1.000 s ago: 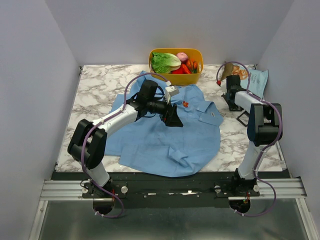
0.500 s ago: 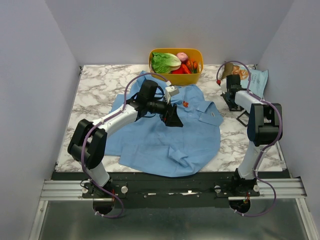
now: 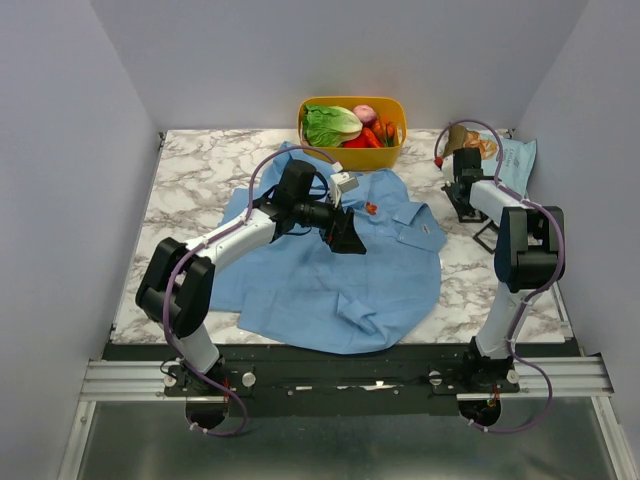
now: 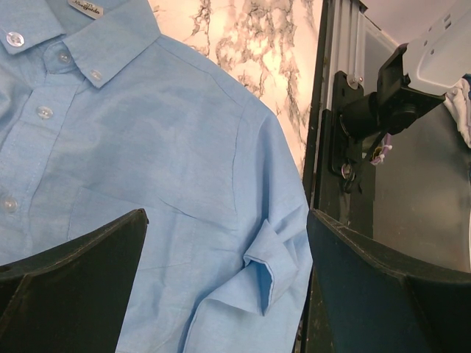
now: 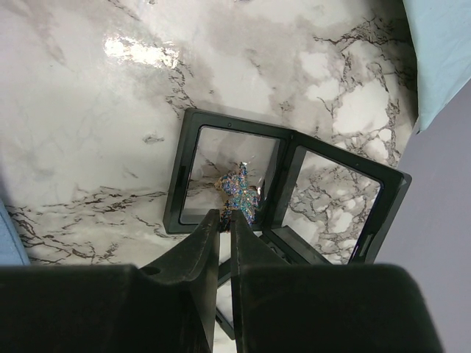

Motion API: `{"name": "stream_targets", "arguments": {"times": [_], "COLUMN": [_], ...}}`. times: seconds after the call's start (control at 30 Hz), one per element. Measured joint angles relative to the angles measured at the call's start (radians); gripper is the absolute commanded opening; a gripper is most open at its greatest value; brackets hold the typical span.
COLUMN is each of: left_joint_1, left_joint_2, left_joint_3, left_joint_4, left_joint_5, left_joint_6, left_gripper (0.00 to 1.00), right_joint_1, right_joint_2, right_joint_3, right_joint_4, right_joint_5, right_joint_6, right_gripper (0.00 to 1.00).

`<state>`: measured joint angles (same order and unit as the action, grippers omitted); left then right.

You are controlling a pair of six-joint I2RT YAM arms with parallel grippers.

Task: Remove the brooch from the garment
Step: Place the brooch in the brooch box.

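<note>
From above, the left arm reaches over the light-blue garment (image 3: 330,280) spread on the marble tabletop (image 3: 190,170), with the left hand (image 3: 342,232) high above the cloth near the collar. Just right of it a small orange ornament (image 3: 371,208) sits on the cloth; whether it is the brooch I cannot tell. At the far right, the right hand (image 3: 466,195) points down over a black case (image 3: 485,235).

The left wrist view shows its fingers spread wide above the cloth, holding nothing.

The right wrist view shows its fingers nearly together, with the tips at a sparkly ornament (image 5: 237,193) in the open case. I cannot tell whether they pinch it.
</note>
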<state>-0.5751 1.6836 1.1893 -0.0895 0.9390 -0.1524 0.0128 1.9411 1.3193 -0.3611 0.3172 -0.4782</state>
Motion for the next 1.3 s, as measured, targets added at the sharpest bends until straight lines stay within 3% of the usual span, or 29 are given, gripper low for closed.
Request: {"name": "stream_targets", "arguments": {"times": [0.2, 0.93, 1.17, 1.3], "left_joint_1": [0.000, 0.000, 0.000, 0.000], "left_joint_2": [0.002, 0.002, 0.002, 0.003], "left_joint_3": [0.000, 0.000, 0.000, 0.000], "left_joint_4": [0.005, 0.006, 0.006, 0.006], "left_joint_5": [0.000, 0.000, 0.000, 0.000], "left_joint_6": [-0.003, -0.006, -0.006, -0.006], "left_gripper": [0.99, 0.99, 0.99, 0.99], "right_joint_1": [0.000, 0.000, 0.000, 0.013], "right_joint_2": [0.005, 0.024, -0.027, -0.124], "right_joint_3": [0.005, 0.023, 0.023, 0.022], "right_joint_4": [0.000, -0.017, -0.046, -0.064], "right_joint_5": [-0.008, -0.048, -0.157, -0.297], "right_joint_6": [0.015, 0.033, 0.033, 0.033], "right_gripper": [0.19, 0.50, 0.52, 0.52]}}
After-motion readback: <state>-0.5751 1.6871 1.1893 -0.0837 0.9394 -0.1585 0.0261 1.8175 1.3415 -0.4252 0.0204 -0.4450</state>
